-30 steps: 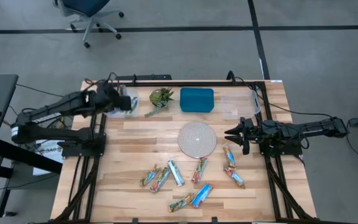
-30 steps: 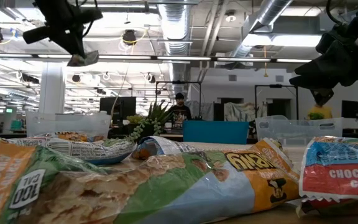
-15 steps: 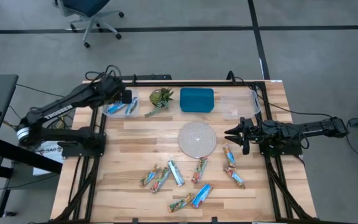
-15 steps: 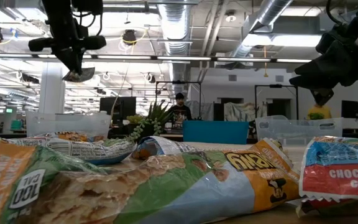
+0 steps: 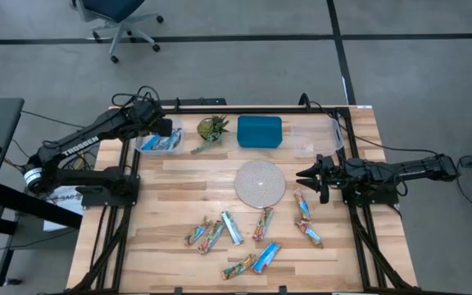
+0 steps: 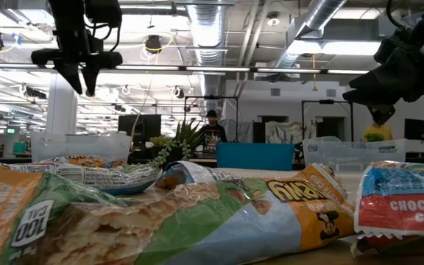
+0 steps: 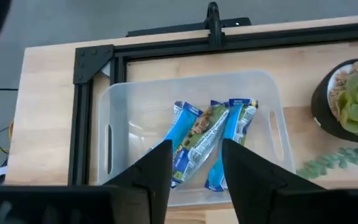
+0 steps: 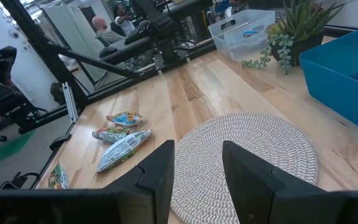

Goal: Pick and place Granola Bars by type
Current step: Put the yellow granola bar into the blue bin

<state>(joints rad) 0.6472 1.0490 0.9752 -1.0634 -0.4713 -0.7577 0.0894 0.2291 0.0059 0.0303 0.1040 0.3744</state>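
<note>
Several granola bars (image 5: pixel 232 227) lie flat on the near half of the table, and two more (image 5: pixel 301 203) lie near the right edge. Three blue and green bars (image 7: pixel 207 140) lie in the clear bin (image 5: pixel 159 141) at the far left corner. My left gripper (image 7: pixel 196 168) hangs open and empty straight above that bin (image 7: pixel 114 124). My right gripper (image 5: pixel 306 174) is open and empty at the right side, level, pointing at the round woven mat (image 5: pixel 260 183). In the right wrist view a few of the bars (image 8: pixel 123 143) show beyond the mat (image 8: pixel 247 155).
A blue bin (image 5: pixel 260 131) and a second clear bin (image 5: pixel 314 138) stand along the far edge, with a green plant in a pot (image 5: pixel 212 129) between the left bin and the blue one. Bare wood lies left of the mat. A person stands far off in the room (image 6: pixel 212 129).
My left gripper, which carried a wrapped bar a second ago, swung toward the far edge over the clear bin and let the bar go; the bar no longer hangs under its fingers and the bin shows bars inside.
</note>
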